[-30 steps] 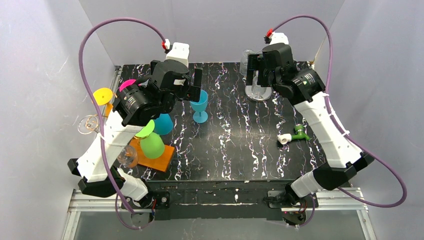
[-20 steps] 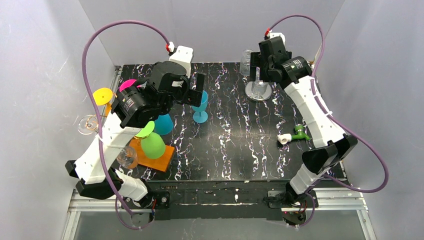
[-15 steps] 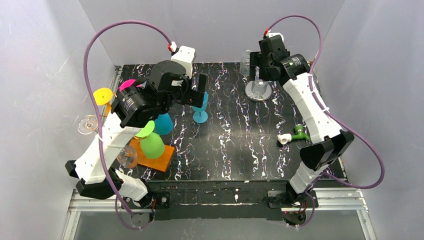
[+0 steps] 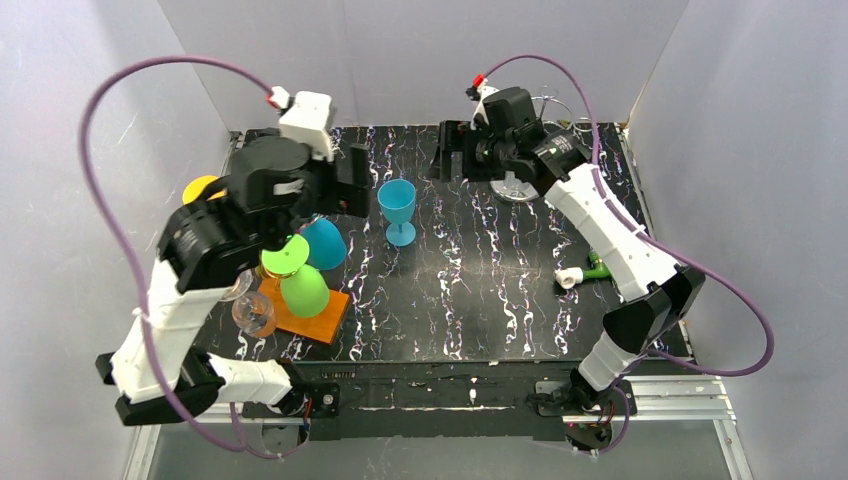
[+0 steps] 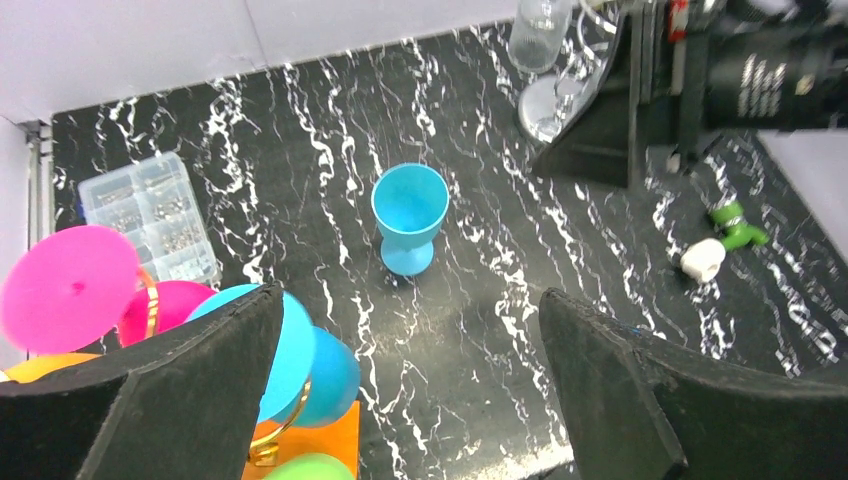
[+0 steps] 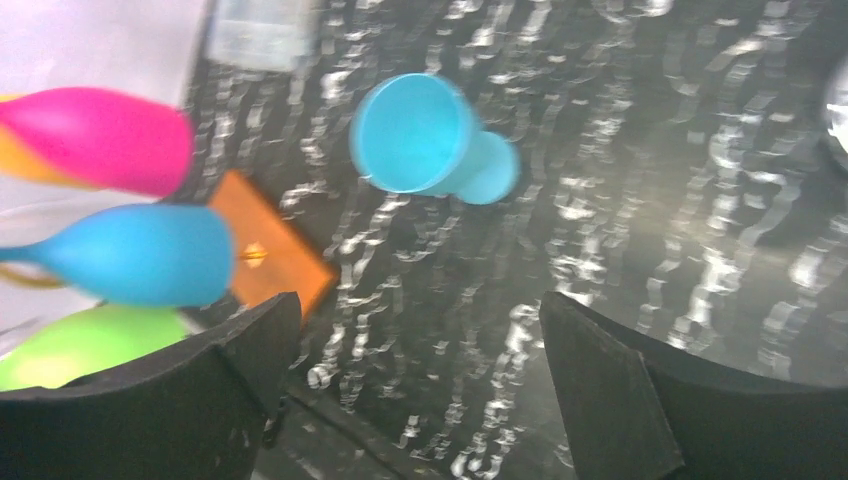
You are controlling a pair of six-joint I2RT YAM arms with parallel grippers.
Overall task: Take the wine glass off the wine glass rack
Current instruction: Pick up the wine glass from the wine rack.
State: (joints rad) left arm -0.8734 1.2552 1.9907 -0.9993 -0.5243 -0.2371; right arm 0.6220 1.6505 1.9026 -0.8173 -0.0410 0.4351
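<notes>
Blue wine glass [image 4: 397,205] stands upright on the bench [image 4: 470,300], off the rack [image 4: 320,322], nothing touching it, bare bench all round its foot. Left pincer [image 5: 410,300] hangs above the glass, just to its left-arm side, jaws spread wide, nothing held. Right pincer [image 6: 420,305] is beyond the glass toward the far edge and the right-arm side, also wide open and empty; its wrist view is blurred but shows the glass between the fingers. Rack on its orange base sits near-left of the glass, close to the bench's left edge. Teal glass [image 4: 325,243] on the rack is the nearest thing to the standing glass, near but apart. Green glass [image 4: 302,290], clear glass [image 4: 252,312], pink glass [image 5: 70,288] and yellow glass [image 4: 200,188] lie further out from it. Clear parts box [image 5: 145,215] is far-left of the glass, by the back edge. Silver-footed stand [image 4: 515,187] is far-right of the glass, under the right arm. Green and white piece [image 4: 588,270] is well off to the glass's right. Widest open room runs from the glass to the near edge
</notes>
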